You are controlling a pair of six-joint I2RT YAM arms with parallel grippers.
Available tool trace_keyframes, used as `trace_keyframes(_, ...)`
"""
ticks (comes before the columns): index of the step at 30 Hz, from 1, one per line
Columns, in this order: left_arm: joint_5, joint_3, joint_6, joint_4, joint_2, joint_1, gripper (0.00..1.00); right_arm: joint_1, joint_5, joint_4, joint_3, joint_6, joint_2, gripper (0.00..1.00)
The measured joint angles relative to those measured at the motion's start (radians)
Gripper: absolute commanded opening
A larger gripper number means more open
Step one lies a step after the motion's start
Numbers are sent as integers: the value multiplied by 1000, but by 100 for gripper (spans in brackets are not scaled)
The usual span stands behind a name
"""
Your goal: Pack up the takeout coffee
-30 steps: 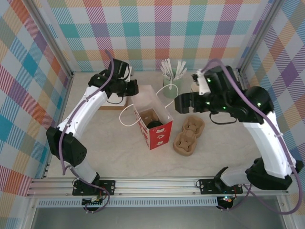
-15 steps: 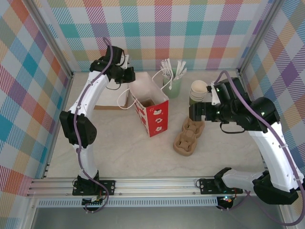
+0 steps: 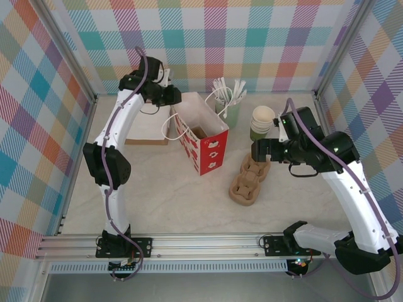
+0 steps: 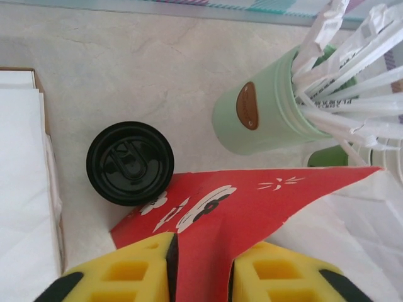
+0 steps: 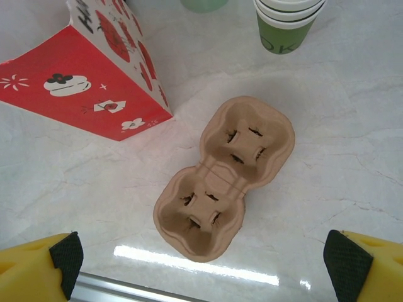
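Observation:
From the left wrist I look down on the takeout coffee [image 4: 129, 162]: its round black lid shows, and it stands on the table against the outside of the red paper bag [image 4: 252, 207]. My left gripper [image 4: 201, 251] straddles the bag's top edge, with the red paper passing between its parted yellow fingers [image 4: 119, 277]. From above, the left gripper [image 3: 170, 97] sits at the far left corner of the upright bag [image 3: 203, 148]. My right gripper [image 3: 258, 151] hangs wide open over the brown cup carrier [image 5: 223, 176], with nothing between its fingers [image 5: 38, 267].
A pale green pot of white stirrers [image 3: 228, 108] stands just behind the bag. A stack of lidless green cups [image 3: 262, 121] is beyond the carrier [image 3: 249, 179]. A flat white stack in a brown tray [image 3: 148, 131] lies left of the bag. Checked walls enclose the table.
The bag went from leaning near the middle to upright further back. My left gripper drew back with it and its jaws have parted. My right arm pulled away to the right.

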Motion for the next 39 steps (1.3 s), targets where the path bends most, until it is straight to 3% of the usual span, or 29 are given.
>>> trace_keyframes(7,8,-10,3,-19,-30,18,62,-40,-5,104,-93,-46,-9,99)
trace_keyframes(12,1,-120,-2,-2,-193,30,75,-95,-55,218,-166,-79,-8,88)
trace_keyframes(16,-23,-308,-19,68,-411,33,80,-134,-133,322,-172,-114,31,81)
trace_keyframes(22,-76,-669,-74,206,-743,34,84,-145,-220,581,-286,-276,85,83)
trace_keyframes(26,-119,-836,-98,252,-883,34,86,-163,-269,730,-371,-412,124,85)
trace_keyframes(32,-185,-988,-109,261,-1035,34,89,-210,-356,958,-434,-625,210,85)
trace_keyframes(39,-235,-1038,-109,260,-1127,34,90,-224,-440,1139,-453,-821,323,85)
